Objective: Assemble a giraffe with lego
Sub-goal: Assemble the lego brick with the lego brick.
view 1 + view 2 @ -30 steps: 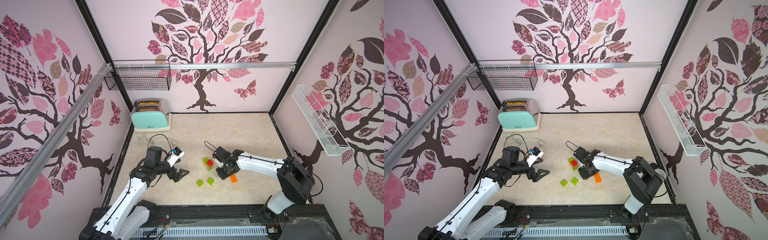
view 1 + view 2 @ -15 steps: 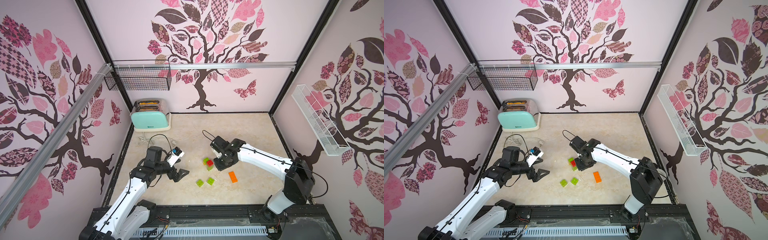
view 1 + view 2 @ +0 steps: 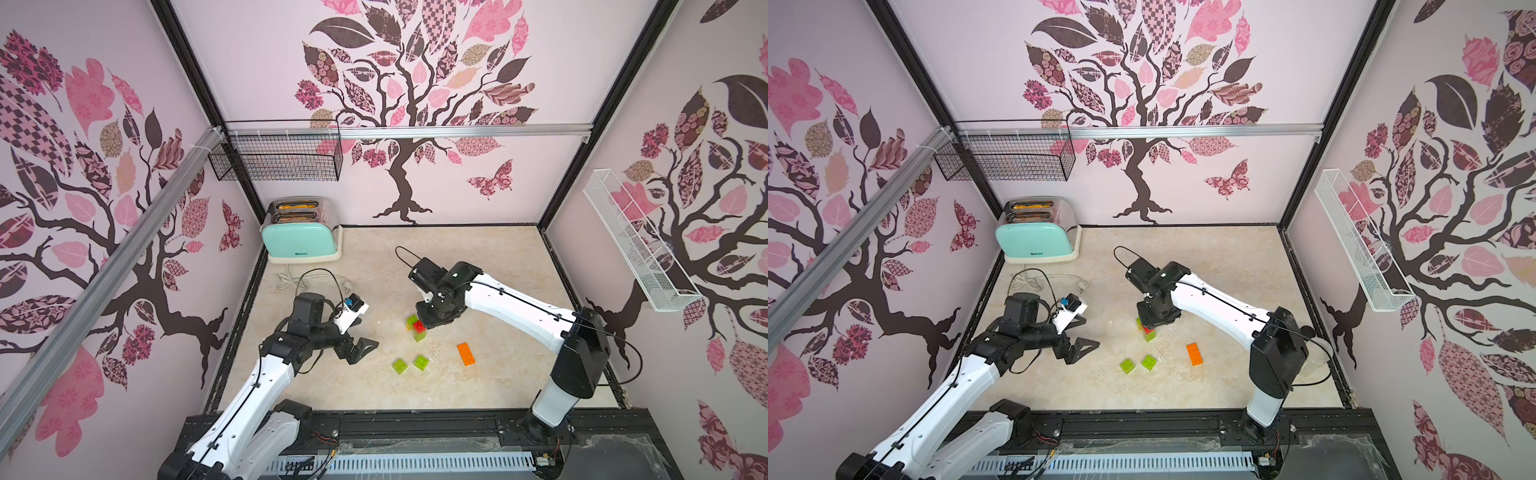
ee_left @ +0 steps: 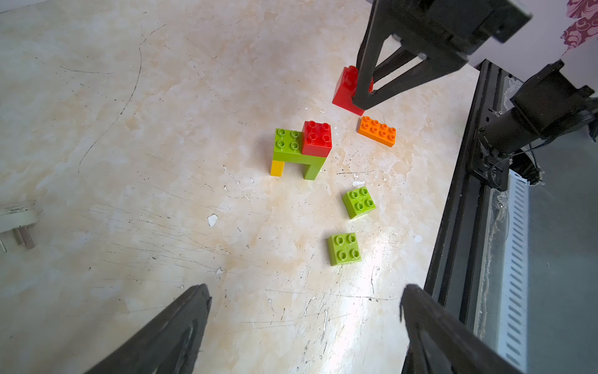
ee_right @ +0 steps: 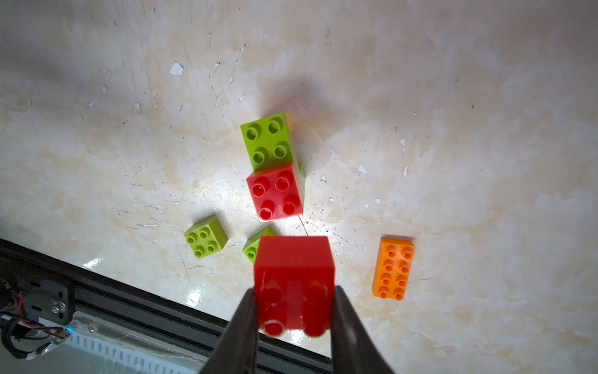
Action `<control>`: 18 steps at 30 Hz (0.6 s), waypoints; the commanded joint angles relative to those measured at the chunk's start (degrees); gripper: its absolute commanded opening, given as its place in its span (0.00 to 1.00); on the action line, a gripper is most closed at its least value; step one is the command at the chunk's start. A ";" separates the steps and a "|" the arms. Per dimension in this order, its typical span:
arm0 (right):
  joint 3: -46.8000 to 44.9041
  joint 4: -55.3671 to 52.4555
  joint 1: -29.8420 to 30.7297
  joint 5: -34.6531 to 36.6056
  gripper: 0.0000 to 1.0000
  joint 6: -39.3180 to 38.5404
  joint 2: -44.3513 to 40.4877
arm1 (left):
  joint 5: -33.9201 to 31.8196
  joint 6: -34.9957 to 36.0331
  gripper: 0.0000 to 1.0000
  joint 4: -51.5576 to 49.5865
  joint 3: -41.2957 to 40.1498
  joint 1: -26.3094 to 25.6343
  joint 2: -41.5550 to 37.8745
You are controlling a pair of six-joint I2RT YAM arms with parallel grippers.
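Clamping a red brick (image 5: 293, 259), the right gripper (image 5: 293, 291) is hovering by the giraffe (image 4: 299, 150) standing on the table (image 3: 457, 257), its long green beam (image 4: 297, 158) lying level; the left gripper (image 4: 305, 289) is gaping; the toaster (image 3: 299, 243) is holding orange slices (image 3: 296, 205).

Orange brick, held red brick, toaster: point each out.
orange brick (image 5: 393, 267): right wrist view, middle of its studded top.
held red brick (image 5: 293, 259): right wrist view, its plain side face.
toaster (image 3: 299, 243): in a top view, its mint front panel.
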 commanded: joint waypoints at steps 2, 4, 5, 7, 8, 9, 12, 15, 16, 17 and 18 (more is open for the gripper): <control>3.91 -0.78 0.79 -0.07 0.15 1.18 3.67 | 0.69 0.60 0.98 1.05 -0.57 -0.30 -0.19; 5.79 -2.28 1.17 0.22 0.15 0.72 5.32 | 0.43 0.49 0.98 0.87 -0.32 -0.34 -0.01; 6.04 -2.18 1.27 0.21 0.15 0.29 5.77 | 0.45 0.52 0.98 0.87 -0.35 -0.30 -0.15; 6.14 -1.57 1.36 -0.62 0.15 -1.74 6.75 | 0.65 0.53 0.98 1.03 -0.60 -0.30 -0.48; 6.68 -1.92 1.37 -0.70 0.15 -2.80 7.29 | 0.68 0.60 0.98 0.97 -0.65 -0.31 -0.38; 7.58 -2.76 1.37 -0.48 0.15 -3.86 8.06 | 0.52 0.62 0.98 0.92 -0.59 -0.32 -0.35; 8.67 -3.97 1.38 0.82 0.15 -7.01 9.19 | 0.32 0.53 0.98 0.87 -0.45 -0.30 -0.24; 9.11 -3.96 1.45 1.35 0.15 -9.61 10.00 | 0.63 0.62 0.98 0.91 -0.76 -0.32 -0.47; 9.56 -4.39 1.36 1.27 0.15 -10.13 10.41 | 0.50 0.70 0.98 0.87 -0.62 -0.30 -0.35; 9.73 -4.70 1.36 1.17 0.15 -10.35 10.72 | 0.28 0.69 0.98 0.87 -0.55 -0.30 -0.21; 9.47 -4.55 1.36 0.99 0.15 -10.61 10.75 | 0.17 0.62 0.98 0.78 -0.41 -0.27 -0.21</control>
